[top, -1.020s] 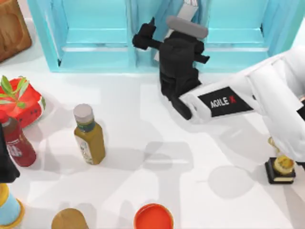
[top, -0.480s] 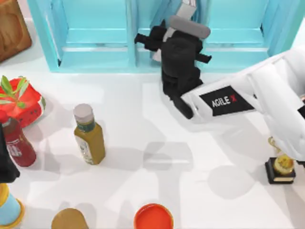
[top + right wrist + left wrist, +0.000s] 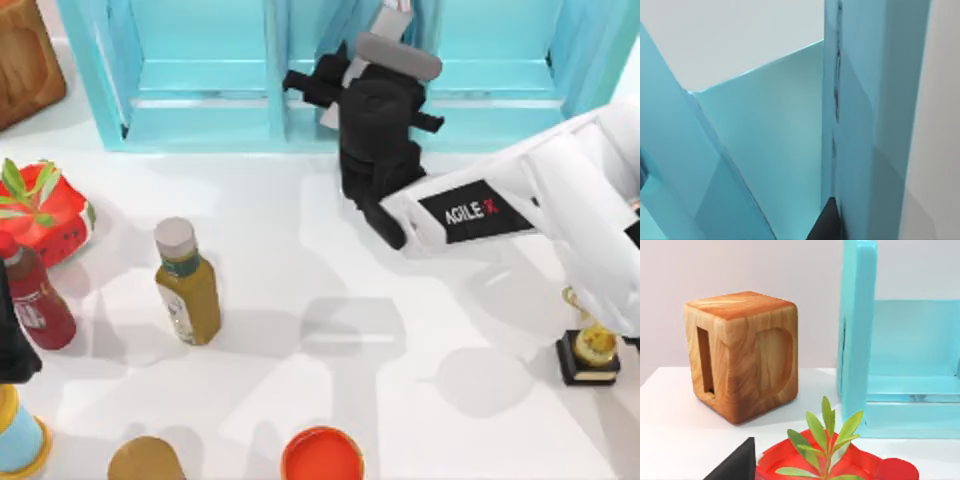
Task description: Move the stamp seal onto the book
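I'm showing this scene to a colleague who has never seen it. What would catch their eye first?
Most striking is the right arm reaching across from the table's right side, its black right gripper pushed up against the light blue shelf unit at the back. Next, the olive-yellow bottle standing alone left of centre, and the red pot with a green plant at the left edge.

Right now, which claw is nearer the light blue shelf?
Right. The right claw is at the middle divider of the shelf; the left claw sits at the left edge of the table.

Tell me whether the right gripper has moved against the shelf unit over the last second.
Yes. The right gripper has shifted toward the top view's right along the light blue shelf unit, mostly early on.
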Controlling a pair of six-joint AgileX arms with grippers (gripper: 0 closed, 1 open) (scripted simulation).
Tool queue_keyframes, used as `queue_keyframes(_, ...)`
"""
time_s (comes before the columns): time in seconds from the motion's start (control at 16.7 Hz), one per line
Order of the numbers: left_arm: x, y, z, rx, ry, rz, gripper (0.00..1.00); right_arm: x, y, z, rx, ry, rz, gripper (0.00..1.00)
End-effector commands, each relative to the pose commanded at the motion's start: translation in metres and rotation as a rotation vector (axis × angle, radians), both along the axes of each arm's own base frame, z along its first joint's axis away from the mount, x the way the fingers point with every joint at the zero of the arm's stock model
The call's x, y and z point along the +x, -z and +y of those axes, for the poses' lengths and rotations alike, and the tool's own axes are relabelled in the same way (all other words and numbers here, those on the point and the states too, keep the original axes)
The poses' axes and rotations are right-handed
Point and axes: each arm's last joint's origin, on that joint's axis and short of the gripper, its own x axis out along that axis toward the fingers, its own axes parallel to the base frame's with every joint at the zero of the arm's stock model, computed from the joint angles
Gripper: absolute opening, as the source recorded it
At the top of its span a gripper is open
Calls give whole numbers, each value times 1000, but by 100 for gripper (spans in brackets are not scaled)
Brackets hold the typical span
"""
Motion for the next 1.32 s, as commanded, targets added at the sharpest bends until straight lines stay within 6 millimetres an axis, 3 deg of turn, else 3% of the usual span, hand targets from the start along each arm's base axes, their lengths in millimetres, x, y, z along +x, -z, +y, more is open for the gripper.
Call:
queue_keyframes(0.24,0,0,0,0,0,0,100,-4,-4,4,0,-6,2,0)
queue_keyframes(0.42,0,0,0,0,0,0,100,-23,-31,14,-6,-4,12,0)
queue_keyframes(0.6,0,0,0,0,0,0,100,-60,-85,23,-4,-2,6,0)
queue_keyframes(0.78,0,0,0,0,0,0,100,-112,-146,24,11,-3,-13,0)
queue_keyframes(0.9,0,0,0,0,0,0,100,-147,-177,18,17,-4,-19,0)
queue_keyframes(1.14,0,0,0,0,0,0,100,-195,-199,7,6,-6,-5,0)
queue_keyframes(1.32,0,0,0,0,0,0,100,-202,-200,5,2,-6,-1,0)
